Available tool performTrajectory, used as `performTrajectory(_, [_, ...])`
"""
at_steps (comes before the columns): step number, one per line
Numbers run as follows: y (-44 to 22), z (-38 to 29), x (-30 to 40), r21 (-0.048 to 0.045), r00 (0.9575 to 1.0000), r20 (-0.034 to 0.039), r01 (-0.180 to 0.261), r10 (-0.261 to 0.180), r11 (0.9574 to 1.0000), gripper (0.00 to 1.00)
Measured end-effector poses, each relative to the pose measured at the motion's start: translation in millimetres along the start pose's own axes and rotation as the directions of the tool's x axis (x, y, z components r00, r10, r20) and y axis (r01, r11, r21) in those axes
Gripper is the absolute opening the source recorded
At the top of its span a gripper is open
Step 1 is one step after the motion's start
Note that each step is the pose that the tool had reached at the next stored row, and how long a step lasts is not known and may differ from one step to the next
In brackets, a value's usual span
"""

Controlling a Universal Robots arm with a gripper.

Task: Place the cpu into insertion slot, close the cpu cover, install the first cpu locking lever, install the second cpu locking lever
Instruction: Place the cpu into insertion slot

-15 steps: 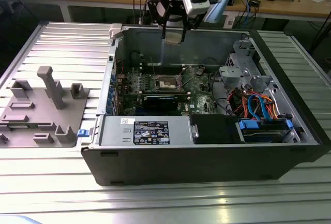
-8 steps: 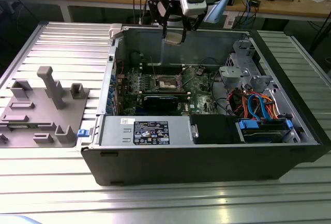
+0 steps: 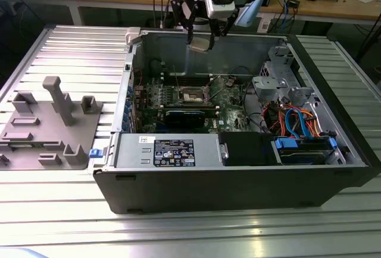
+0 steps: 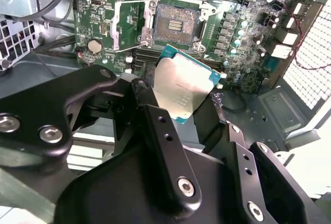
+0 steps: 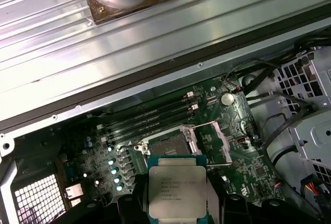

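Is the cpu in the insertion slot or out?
Out. The gripper holds the cpu above the motherboard; the insertion slot lies empty, pins bare.

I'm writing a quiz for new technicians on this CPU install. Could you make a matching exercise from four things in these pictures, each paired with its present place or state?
Things:
1. cpu
2. insertion slot
3. cpu cover
4. grey fixture

Places or states:
A. swung open beside the insertion slot
B. on the table, at the exterior view's left
C. held up in the gripper
D. empty, pin field exposed

Pairs: 1-C, 2-D, 3-A, 4-B.
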State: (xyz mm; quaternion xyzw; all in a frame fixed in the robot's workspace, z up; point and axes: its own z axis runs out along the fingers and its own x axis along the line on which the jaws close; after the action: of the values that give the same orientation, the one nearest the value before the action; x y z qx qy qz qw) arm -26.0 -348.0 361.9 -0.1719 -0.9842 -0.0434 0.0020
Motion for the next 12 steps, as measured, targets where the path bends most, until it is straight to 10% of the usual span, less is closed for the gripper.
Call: performTrajectory(12, [0.0,0.2,0.0,0.0014,0.9992,0.0042,-0.040,0.040,0.9992,0.54])
